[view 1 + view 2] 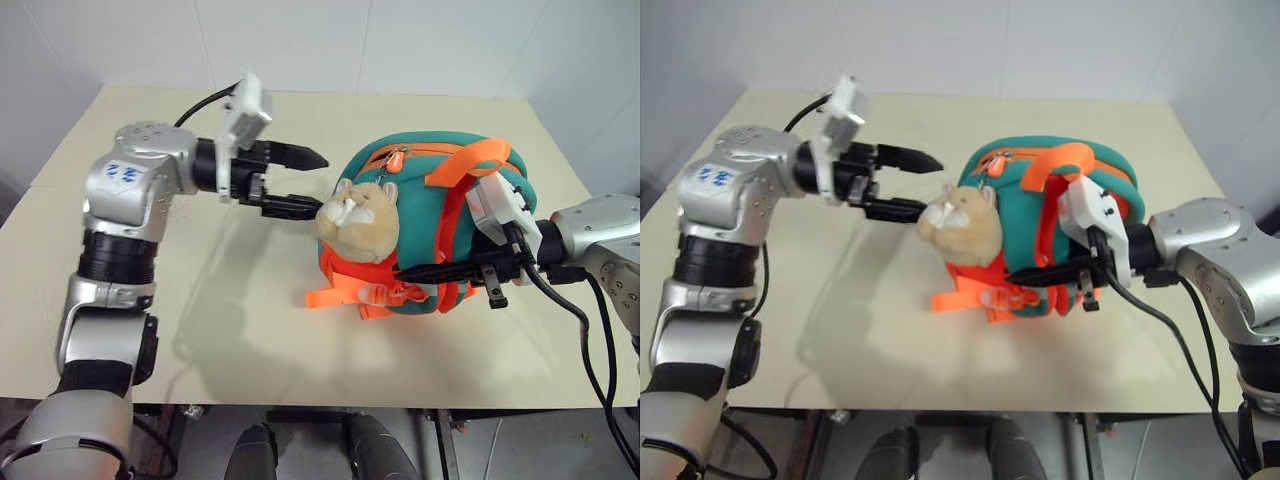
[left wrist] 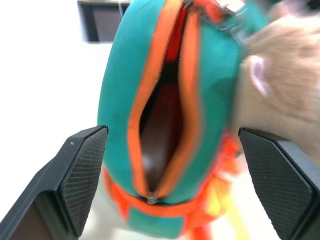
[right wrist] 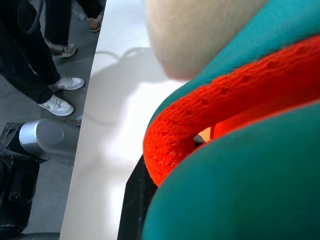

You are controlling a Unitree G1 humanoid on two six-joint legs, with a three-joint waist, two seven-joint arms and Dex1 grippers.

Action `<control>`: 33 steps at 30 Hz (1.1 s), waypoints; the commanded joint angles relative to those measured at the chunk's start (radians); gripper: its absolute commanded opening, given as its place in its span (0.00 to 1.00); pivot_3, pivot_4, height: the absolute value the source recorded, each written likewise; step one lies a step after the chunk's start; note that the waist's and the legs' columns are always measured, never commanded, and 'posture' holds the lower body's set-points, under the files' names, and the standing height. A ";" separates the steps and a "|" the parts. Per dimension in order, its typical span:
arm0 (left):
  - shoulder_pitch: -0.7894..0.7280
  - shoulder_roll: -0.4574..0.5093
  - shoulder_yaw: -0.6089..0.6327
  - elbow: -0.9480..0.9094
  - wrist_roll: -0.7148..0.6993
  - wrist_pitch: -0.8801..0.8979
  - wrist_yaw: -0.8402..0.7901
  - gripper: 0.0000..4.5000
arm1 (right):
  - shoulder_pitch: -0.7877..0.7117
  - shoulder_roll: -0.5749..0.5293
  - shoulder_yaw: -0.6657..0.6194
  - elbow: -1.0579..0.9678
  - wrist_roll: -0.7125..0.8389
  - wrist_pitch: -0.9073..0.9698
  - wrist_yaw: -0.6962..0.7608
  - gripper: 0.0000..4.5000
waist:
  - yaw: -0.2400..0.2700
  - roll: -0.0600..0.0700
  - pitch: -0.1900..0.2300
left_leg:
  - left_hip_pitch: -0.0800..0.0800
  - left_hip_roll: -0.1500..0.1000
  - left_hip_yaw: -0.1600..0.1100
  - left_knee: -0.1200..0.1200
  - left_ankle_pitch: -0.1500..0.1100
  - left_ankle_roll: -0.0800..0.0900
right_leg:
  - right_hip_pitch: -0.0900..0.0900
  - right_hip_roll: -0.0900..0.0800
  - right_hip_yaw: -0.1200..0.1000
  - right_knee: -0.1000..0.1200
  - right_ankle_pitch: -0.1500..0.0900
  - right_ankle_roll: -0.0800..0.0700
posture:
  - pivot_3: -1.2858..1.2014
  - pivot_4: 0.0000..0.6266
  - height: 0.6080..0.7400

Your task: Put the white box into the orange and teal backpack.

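Note:
The orange and teal backpack (image 1: 425,215) stands upright on the right half of the table, a tan plush cat toy (image 1: 360,222) on its front. Its top zip gapes, showing a dark inside (image 2: 159,135). The white box is hidden. My left gripper (image 1: 316,184) hangs open just left of the toy's head, pointing at the backpack with nothing between its fingers. From the right, my right gripper (image 1: 405,272) reaches across the backpack's lower front. It is shut on an orange strap (image 3: 200,125) that loops over its black finger (image 3: 132,200).
The beige table (image 1: 250,300) has free surface left of and in front of the backpack. Orange buckled straps (image 1: 335,295) trail onto it. White walls stand behind. A person's legs and sneakers (image 3: 57,102) are on the floor beside the table.

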 commanded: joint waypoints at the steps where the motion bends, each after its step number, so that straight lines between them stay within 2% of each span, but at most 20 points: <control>1: 0.056 0.006 0.122 -0.198 -0.164 0.122 0.060 0.99 | 0.013 0.022 -0.008 -0.005 -0.017 -0.022 -0.021 0.00 | 0.004 0.000 0.000 | 0.000 0.000 0.000 0.000 0.000 0.000 | 0.000 0.000 0.000 0.000 0.000 0.000 | 0.52 0.24 1.00; 6: 0.179 -0.035 0.227 -0.439 -0.356 0.284 0.241 0.99 | 0.037 0.066 -0.022 -0.007 -0.007 -0.015 -0.056 0.00 | 0.008 0.000 0.000 | 0.000 0.000 -0.001 0.002 0.000 0.000 | 0.002 -0.001 -0.001 0.000 0.000 0.001 | 0.52 0.24 1.00; 11: 0.253 -0.060 0.258 -0.561 -0.457 0.356 0.408 0.99 | 0.069 0.113 -0.063 0.002 0.020 -0.034 -0.085 0.00 | 0.004 0.000 0.000 | 0.002 0.000 -0.002 0.004 0.000 0.001 | 0.005 0.000 -0.001 0.000 0.002 0.002 | 0.52 0.24 1.00; 17: 0.299 -0.047 0.204 -0.575 -0.426 0.336 0.502 0.99 | 0.114 0.192 -0.137 -0.001 0.040 -0.094 -0.140 0.00 | 0.000 -0.001 0.000 | 0.016 -0.001 -0.002 0.000 0.001 0.001 | 0.018 0.000 0.000 -0.004 0.002 0.000 | 0.52 0.24 1.00; 24: 0.277 -0.041 0.169 -0.531 -0.391 0.285 0.533 0.99 | 0.182 0.269 -0.198 -0.038 0.079 -0.144 -0.192 0.00 | 0.001 -0.001 0.000 | 0.015 -0.001 -0.001 -0.001 0.000 0.001 | 0.019 0.000 0.000 -0.007 0.003 0.001 | 0.52 0.24 1.00; 33: 0.213 -0.114 0.078 -0.443 -0.345 0.214 0.543 0.99 | 0.283 0.355 -0.202 -0.115 0.090 -0.190 -0.283 0.00 | 0.004 -0.001 0.000 | 0.015 -0.001 -0.001 -0.003 0.000 0.000 | 0.018 0.001 0.001 -0.009 0.003 0.001 | 0.52 0.24 1.00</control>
